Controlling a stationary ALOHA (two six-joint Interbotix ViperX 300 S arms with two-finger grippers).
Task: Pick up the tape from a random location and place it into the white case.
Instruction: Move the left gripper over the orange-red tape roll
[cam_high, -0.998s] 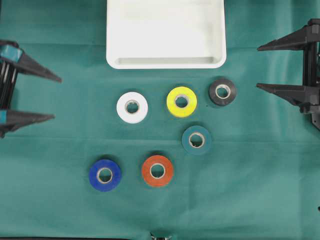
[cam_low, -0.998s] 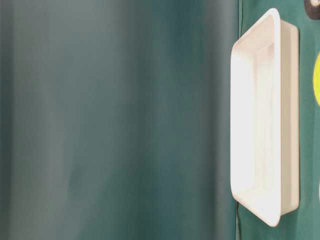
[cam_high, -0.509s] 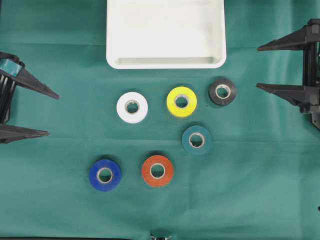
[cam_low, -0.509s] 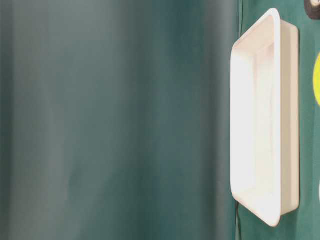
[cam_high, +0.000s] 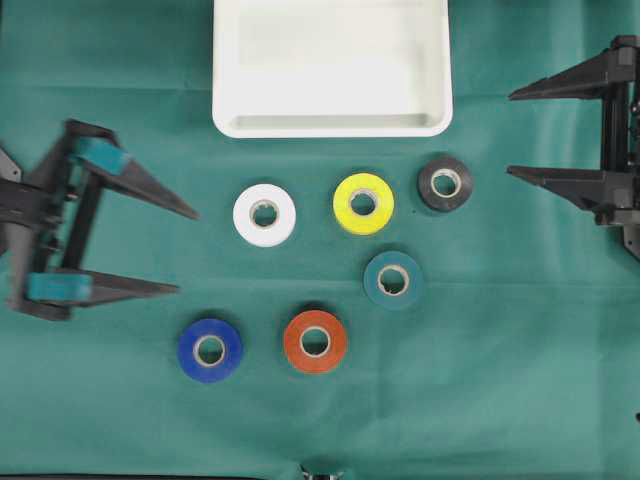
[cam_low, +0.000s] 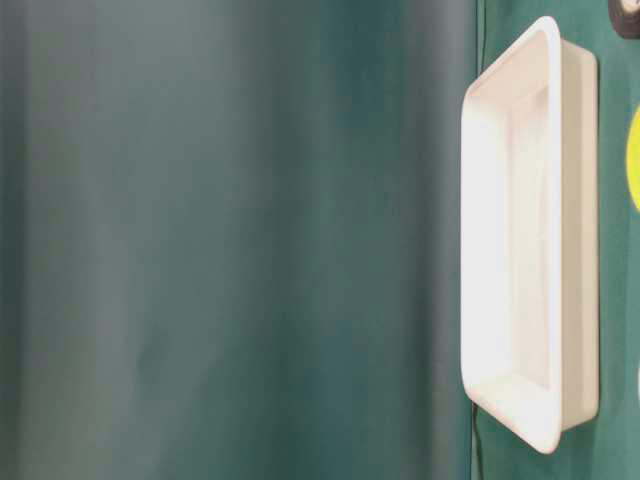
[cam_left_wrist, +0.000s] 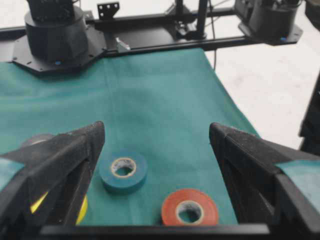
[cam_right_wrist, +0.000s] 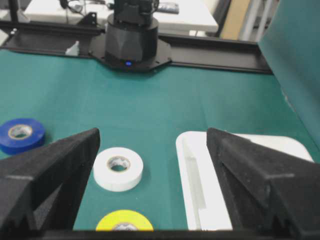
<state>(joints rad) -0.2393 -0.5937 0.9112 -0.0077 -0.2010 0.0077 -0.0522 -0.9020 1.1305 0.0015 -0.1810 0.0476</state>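
Observation:
Several tape rolls lie flat on the green cloth: white (cam_high: 265, 215), yellow (cam_high: 363, 203), black (cam_high: 445, 183), teal (cam_high: 393, 280), orange (cam_high: 315, 341) and blue (cam_high: 210, 350). The white case (cam_high: 330, 125) sits at the top middle and holds nothing. My left gripper (cam_high: 187, 252) is open, left of the white roll and above the blue one, touching neither. In its wrist view the teal roll (cam_left_wrist: 123, 170) and orange roll (cam_left_wrist: 190, 207) lie ahead between the fingers. My right gripper (cam_high: 509, 134) is open at the right edge, beside the black roll.
The right wrist view shows the white roll (cam_right_wrist: 118, 168), the yellow roll (cam_right_wrist: 125, 221) and the case's rim (cam_right_wrist: 200, 185) ahead of the open jaws. The table-level view shows the case (cam_low: 548, 200) from the side against a green curtain.
My left gripper has swung in from the left edge toward the rolls, still open. The right gripper and the rolls have not moved.

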